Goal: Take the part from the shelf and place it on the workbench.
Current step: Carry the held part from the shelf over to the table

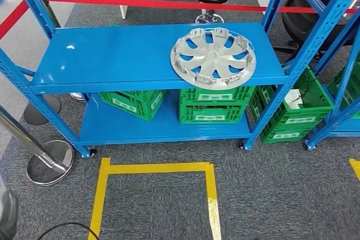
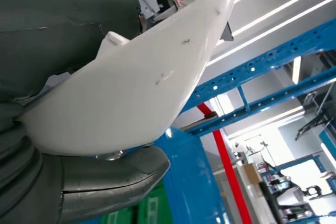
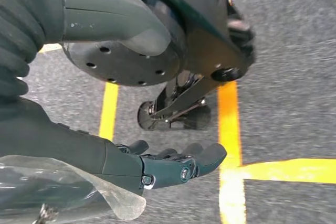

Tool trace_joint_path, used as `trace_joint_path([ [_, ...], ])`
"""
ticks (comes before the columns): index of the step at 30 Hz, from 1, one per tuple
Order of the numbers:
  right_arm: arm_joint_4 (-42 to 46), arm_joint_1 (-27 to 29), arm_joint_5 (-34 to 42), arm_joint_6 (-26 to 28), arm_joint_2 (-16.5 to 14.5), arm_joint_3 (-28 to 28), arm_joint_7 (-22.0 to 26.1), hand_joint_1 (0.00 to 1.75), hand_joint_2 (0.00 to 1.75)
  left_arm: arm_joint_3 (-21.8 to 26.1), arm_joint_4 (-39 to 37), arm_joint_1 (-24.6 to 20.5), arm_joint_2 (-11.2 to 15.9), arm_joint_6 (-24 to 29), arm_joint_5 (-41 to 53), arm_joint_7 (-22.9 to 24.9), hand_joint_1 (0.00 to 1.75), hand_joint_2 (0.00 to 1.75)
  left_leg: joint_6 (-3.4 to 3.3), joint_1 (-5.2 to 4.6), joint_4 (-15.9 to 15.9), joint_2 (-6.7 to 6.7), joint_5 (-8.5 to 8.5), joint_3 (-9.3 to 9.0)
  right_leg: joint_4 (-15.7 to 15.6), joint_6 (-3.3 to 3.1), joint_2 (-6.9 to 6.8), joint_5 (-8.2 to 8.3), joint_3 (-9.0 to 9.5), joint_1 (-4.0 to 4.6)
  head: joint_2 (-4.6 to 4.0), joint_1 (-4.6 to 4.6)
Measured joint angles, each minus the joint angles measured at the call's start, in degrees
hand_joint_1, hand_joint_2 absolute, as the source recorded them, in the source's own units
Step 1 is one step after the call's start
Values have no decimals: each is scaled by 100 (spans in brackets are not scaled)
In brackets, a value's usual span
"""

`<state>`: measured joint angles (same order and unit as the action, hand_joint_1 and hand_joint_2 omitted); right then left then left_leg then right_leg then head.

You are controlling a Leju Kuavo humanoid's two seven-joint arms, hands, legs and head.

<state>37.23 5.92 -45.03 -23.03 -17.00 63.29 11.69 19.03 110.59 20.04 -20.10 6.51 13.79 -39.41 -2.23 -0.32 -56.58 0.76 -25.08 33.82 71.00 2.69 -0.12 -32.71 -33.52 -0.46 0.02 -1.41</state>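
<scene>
The part is a silver hubcap (image 1: 213, 57) lying flat on the right half of the blue shelf's top board (image 1: 106, 54) in the head view. My right hand (image 3: 174, 163) hangs low over grey carpet with yellow tape lines, fingers stretched out and nothing in them. The grey thumb (image 2: 115, 182) of my left hand (image 2: 79, 187) lies beside a white curved shell, which hides the fingers. Both hands are well away from the hubcap.
Green crates (image 1: 212, 105) sit on the lower shelf, and another (image 1: 293, 108) stands in the neighbouring rack to the right. A yellow taped square (image 1: 157, 168) marks the carpet in front. A chrome stanchion base (image 1: 50, 161) stands at left, with a red barrier tape (image 1: 170, 4) behind the shelf.
</scene>
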Motion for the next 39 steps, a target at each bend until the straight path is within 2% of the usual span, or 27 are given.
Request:
trace_joint_path([
  [1, 22, 23, 67, 11, 0, -64, -47, 0, 175, -21, -8, 1, 3, 42, 57, 0, 175, 175, 19, -4, -32, -1, 52, 77, -400, -17, 0, 110, 315, 1, 0, 0],
  [3, 74, 69, 215, 46, 0, -214, -138, 0, 175, -60, -21, 0, 9, 107, 77, -1, 175, 175, 68, -18, -94, 1, 146, 174, -1303, -62, 2, 28, 930, 14, 0, -2],
  [5, 138, 142, 413, 100, -1, -403, -239, 0, 175, -99, -31, -4, 18, 128, 7, -1, 175, 175, 129, -19, -113, 9, 253, 214, -1706, -121, 5, -94, 1132, 38, 0, -4],
  [7, 204, 254, 664, 156, -14, -609, -357, 0, 175, -131, -43, -1, 40, 147, -47, -1, 175, 175, 201, 2, -150, -1, 224, 251, -1708, -203, -17, -19, 1029, 31, 0, -4],
  [9, 292, 373, 935, 204, -29, -830, -474, 0, 175, -146, -54, 5, 72, 172, -84, 0, 175, 175, 280, 25, -469, -19, -243, 318, -1708, -282, -55, 107, 898, 12, 0, 21],
  [11, 399, 474, 1163, 251, -33, -1065, -569, 0, 175, -162, -68, 5, 101, 198, -104, 0, 175, 175, 344, 50, -1150, -25, -860, 387, -1685, -312, -74, 244, 724, 17, 0, 45],
  [12, 447, 516, 1249, 276, -35, -1170, -608, 0, 175, -172, -78, 4, 115, 214, -109, 0, 175, 175, 366, 62, -1474, -25, -996, 390, -1658, -310, -78, 309, 635, 19, 0, 46],
  [13, 493, 555, 1325, 300, -35, -1266, -643, 0, 175, -183, -91, 3, 130, 232, -118, 0, 175, 175, 379, 73, -1675, -26, -977, 345, -1617, -304, -83, 370, 536, 20, 0, 49],
  [14, 540, 593, 1400, 327, -36, -1353, -678, 0, 175, -197, -102, 2, 145, 255, -134, 0, 175, 175, 384, 82, -1698, -26, -831, 232, -1563, -295, -89, 421, 430, 18, 0, 49],
  [16, 638, 671, 1523, 400, -39, -1528, -736, 0, 175, -235, -114, -1, 178, 299, -168, 0, 175, 175, 372, 96, -1186, -33, -526, -228, -1442, -266, -93, 506, 216, 14, 0, 50],
  [18, 757, 746, 1522, 529, -46, -1710, -780, 0, 175, -273, -116, -8, 198, 327, -187, -1, 175, 175, 321, 85, -384, -47, -561, -745, -1343, -216, -85, 585, 55, 23, 0, 46],
  [19, 824, 782, 1484, 598, -49, -1800, -798, 0, 175, -286, -116, -11, 202, 336, -191, -1, 175, 175, 292, 72, -118, -53, -646, -883, -1318, -187, -82, 634, 3, 27, 0, 45],
  [21, 935, 850, 1427, 684, -54, -1949, -823, 0, 175, -298, -118, -12, 203, 344, -211, -2, 175, 175, 211, 59, 37, -54, -685, -873, -1305, -121, -79, 733, -76, 29, 0, 42],
  [22, 974, 880, 1426, 697, -55, -2001, -832, 0, 175, -301, -119, -13, 206, 345, -224, -2, 175, 175, 161, 63, 46, -44, -643, -810, -1284, -88, -70, 708, -119, 23, 0, 41],
  [23, 1004, 910, 1430, 701, -58, -2040, -838, 0, 175, -304, -119, -13, 210, 346, -240, -1, 175, 175, 98, 69, 54, -34, -585, -736, -1201, -59, -57, 572, -174, 19, 0, 28],
  [24, 1029, 937, 1433, 704, -62, -2074, -839, 0, 175, -307, -120, -13, 214, 346, -252, -1, 175, 175, 43, 73, 64, -23, -514, -655, -1023, -37, -40, 326, -242, 16, 0, 15],
  [26, 1072, 970, 1421, 708, -69, -2135, -838, 0, 175, -312, -121, -13, 222, 346, -266, -1, 175, 175, -12, 52, 59, -12, -372, -479, -373, -19, -16, -280, -390, 13, 0, -12],
  [27, 1088, 975, 1403, 714, -70, -2160, -833, 0, 175, -312, -122, -12, 225, 345, -270, -1, 175, 175, -18, 36, 51, -9, -296, -382, -23, -18, -11, -446, -431, 13, 0, -14],
  [28, 1104, 977, 1371, 725, -70, -2180, -827, 0, 175, -312, -122, -13, 227, 345, -273, 0, 175, 175, -21, 18, 38, -6, -220, -279, 227, -24, -10, -452, -417, 15, 0, -15],
  [30, 1144, 984, 1228, 781, -70, -2218, -809, 0, 175, -313, -122, -13, 232, 343, -276, -1, 175, 175, -20, -17, 1, -1, -76, -66, 202, -65, -10, -99, -134, 24, 0, -14],
  [31, 1171, 989, 1125, 814, -70, -2242, -801, 0, 175, -313, -122, -14, 234, 344, -277, -1, 175, 175, -14, -30, -18, 0, -9, 21, -93, -100, -9, 67, 144, 34, 0, -14],
  [32, 1203, 993, 1024, 842, -70, -2267, -792, 0, 175, -315, -122, -14, 237, 353, -284, -2, 175, 175, 0, -48, -37, -1, 53, 89, -553, -137, -10, 127, 516, 55, 0, -14],
  [34, 1251, 988, 881, 855, -70, -2302, -762, 0, 175, -332, -122, -18, 250, 398, -305, -2, 175, 175, 37, -68, -62, 4, 178, 163, -1476, -196, -8, -23, 1134, 87, 0, -12],
  [35, 1262, 984, 835, 846, -70, -2308, -743, 0, 175, -350, -122, -22, 262, 432, -323, -2, 175, 175, 59, -70, -61, 9, 246, 194, -1741, -210, -6, -92, 1277, 103, 0, -11],
  [37, 1262, 983, 724, 823, -77, -2306, -710, 0, 175, -400, -122, -31, 300, 500, -367, -2, 175, 175, 111, -63, -60, 5, 332, 262, -1837, -240, -25, -50, 1215, 98, 0, -11],
  [38, 1261, 986, 667, 814, -83, -2301, -695, 0, 175, -424, -122, -35, 325, 534, -389, -2, 175, 175, 148, -55, -124, -8, 232, 303, -1821, -272, -48, 11, 1141, 85, 0, -8],
  [39, 1259, 989, 616, 805, -90, -2294, -679, 0, 175, -447, -122, -37, 347, 562, -403, -2, 175, 175, 190, -46, -287, -23, 22, 354, -1810, -307, -78, 73, 1062, 69, 0, 1],
])
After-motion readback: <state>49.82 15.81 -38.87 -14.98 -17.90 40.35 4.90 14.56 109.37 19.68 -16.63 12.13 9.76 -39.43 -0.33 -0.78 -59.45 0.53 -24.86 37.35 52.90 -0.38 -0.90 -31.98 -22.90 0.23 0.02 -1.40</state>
